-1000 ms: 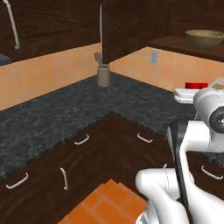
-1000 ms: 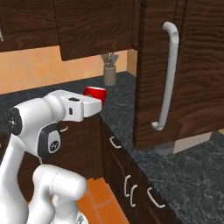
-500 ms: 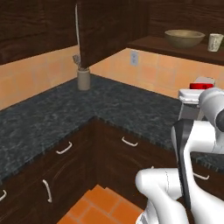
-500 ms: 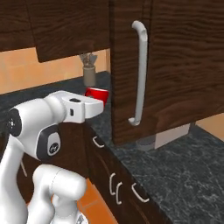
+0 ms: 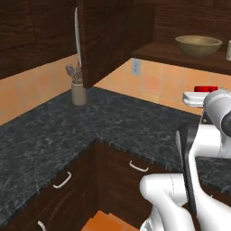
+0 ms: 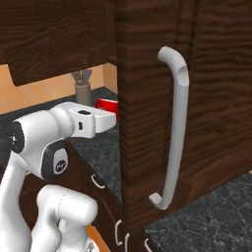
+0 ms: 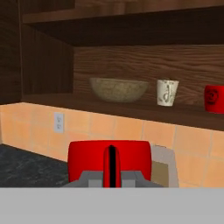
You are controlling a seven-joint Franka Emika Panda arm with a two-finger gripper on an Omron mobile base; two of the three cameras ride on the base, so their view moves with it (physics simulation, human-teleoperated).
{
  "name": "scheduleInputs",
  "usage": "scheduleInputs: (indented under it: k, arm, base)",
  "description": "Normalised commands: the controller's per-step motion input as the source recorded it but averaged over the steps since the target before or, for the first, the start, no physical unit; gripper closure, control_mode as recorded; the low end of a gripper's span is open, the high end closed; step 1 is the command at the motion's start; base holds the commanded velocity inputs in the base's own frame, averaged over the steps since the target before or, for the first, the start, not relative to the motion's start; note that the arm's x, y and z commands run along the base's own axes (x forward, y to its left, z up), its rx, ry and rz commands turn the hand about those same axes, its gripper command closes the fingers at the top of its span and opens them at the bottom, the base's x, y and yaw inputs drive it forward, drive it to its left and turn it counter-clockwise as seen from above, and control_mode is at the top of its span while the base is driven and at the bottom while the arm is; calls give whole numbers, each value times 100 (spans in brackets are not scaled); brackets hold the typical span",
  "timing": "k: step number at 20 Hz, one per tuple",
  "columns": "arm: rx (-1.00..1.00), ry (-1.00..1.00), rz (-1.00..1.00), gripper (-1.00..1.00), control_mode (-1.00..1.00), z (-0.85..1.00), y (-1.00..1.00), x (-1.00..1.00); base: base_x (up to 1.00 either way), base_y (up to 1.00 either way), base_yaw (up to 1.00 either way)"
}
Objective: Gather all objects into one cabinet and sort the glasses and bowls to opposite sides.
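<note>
At the bottom centre of the hand view, the small red cup [image 7: 109, 162] sits directly in front of the camera, clamped in the gripper [image 7: 111, 175], whose fingers close on its handle. From the left base view the same cup [image 5: 205, 89] shows as a red sliver at the end of the white arm, at about 3 o'clock in the picture. From the right base view it [image 6: 106, 105] peeks out just past the hand, at about 10 o'clock from the picture's centre, partly hidden behind the open cabinet door [image 6: 147, 108] with its long silver bar handle [image 6: 172, 128].

Beyond the held cup, at 12 o'clock, is the cabinet [image 7: 144, 57], its lower shelf above an orange tiled wall. On that shelf stand a wide tan bowl [image 7: 118, 89] at the left, a white patterned mug [image 7: 167, 92] just to its right, and a red mug [image 7: 214, 99] at the right edge. All three stand well apart from the gripper. A utensil holder [image 5: 79, 92] stands on the dark stone counter [image 5: 54, 135].
</note>
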Motion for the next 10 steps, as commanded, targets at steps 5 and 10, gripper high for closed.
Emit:
scheduleInputs:
  k: [5, 10]
  arm:
    - [0, 0, 0, 100, 100, 0, 0, 0]
    - [0, 0, 0, 100, 100, 0, 0, 0]
  base:
    - [45, -25, -27]
    - [0, -57, -16]
